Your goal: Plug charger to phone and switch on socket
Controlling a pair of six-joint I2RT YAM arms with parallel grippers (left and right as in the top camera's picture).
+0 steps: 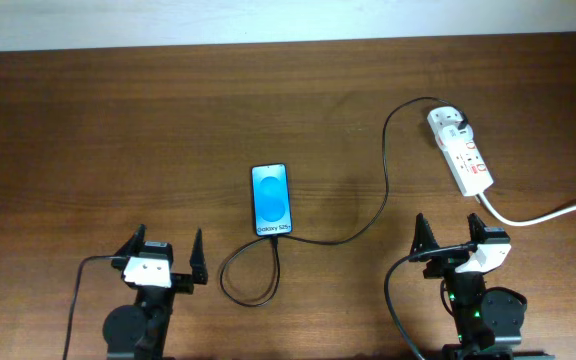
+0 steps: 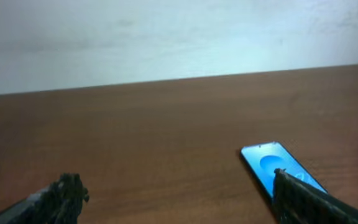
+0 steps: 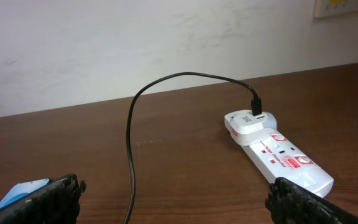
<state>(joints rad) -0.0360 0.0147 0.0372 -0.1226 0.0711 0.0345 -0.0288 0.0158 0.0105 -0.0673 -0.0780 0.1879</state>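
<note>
Overhead, closest to me, the left gripper (image 1: 169,234) sits at the near edge of the table (image 1: 118,130) with its two fingers spread wide and nothing between them. The right gripper (image 1: 448,221) is at the same near edge, off to the right, its fingers just as far apart and also holding nothing.

Between the two arms, a little farther in, the charger (image 1: 385,180) curls its thin black cable into a loose loop on the wood. The loop's end comes up to the near short edge of the phone (image 1: 271,200). I cannot tell whether the connector is seated in the port or only lies against it. The phone lies flat near the table's middle with its screen up and glowing blue.

From the loop the cable runs right, then bends away from me towards the socket (image 1: 465,155). The socket lies at an angle at the far right, beyond the right gripper. In the right wrist view its farthest outlet holds the white plug head (image 3: 248,124), with the black cable entering it from above. The nearer outlets show red markings; I cannot read the switch positions. A thick white cord (image 1: 548,215) leaves the socket's near end and runs off right.
</note>
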